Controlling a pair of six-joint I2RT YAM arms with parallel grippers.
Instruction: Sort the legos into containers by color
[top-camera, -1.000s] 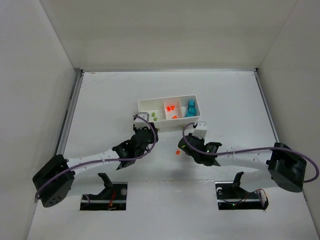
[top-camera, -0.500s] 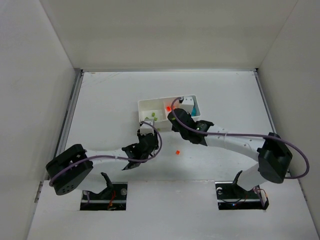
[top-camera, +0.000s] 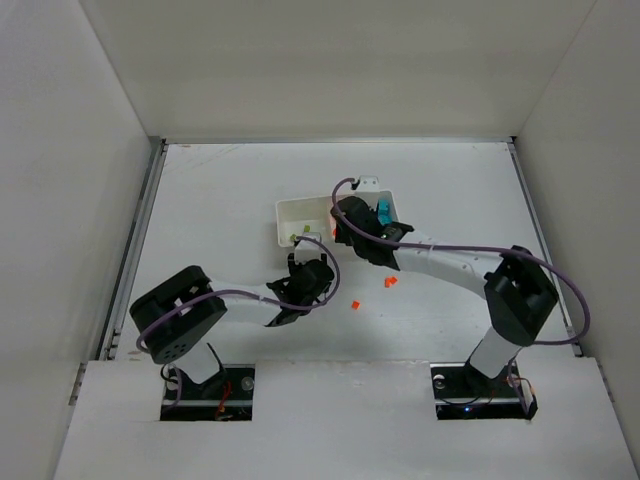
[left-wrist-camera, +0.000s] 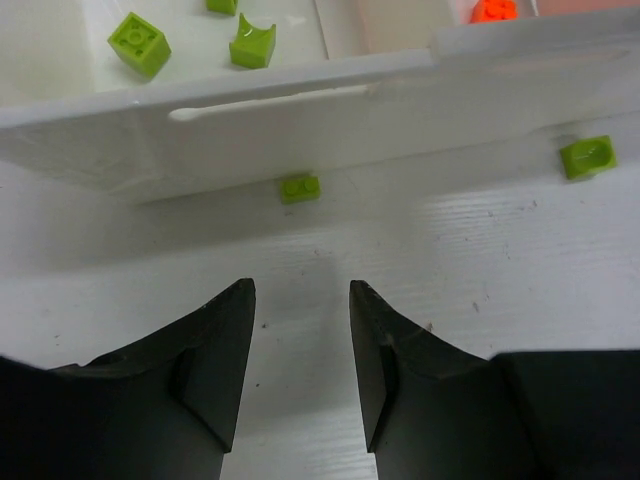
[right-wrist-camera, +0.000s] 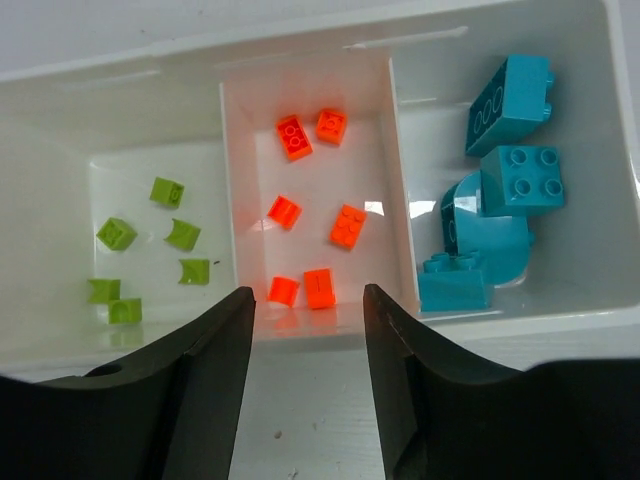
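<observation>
I logged the white three-compartment plastic tray (right-wrist-camera: 300, 62): tiny lime green bricks (right-wrist-camera: 167, 191) left, orange-red bricks (right-wrist-camera: 347, 226) middle, chunkier teal bricks (right-wrist-camera: 520, 180) right. My right gripper (right-wrist-camera: 306, 310) hung above it, jaws apart — left gripper (left-wrist-camera: 300, 290) likewise, facing a stray lime brick (left-wrist-camera: 300, 188) at the tray's wall.

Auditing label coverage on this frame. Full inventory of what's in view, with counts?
tray: 1, white, three compartments, mid-table
green legos: about 6, lime, left compartment
orange legos: 6, orange-red, middle compartment
teal legos: 4, teal, right compartment
loose green legos: 2, lime, on the table by the tray's near wall
loose orange legos: 2, orange-red, on the table nearer the arm bases
table: 1, white
left pincer: black, open, empty, low, facing the tray wall
right pincer: black, open, empty, above the tray
</observation>
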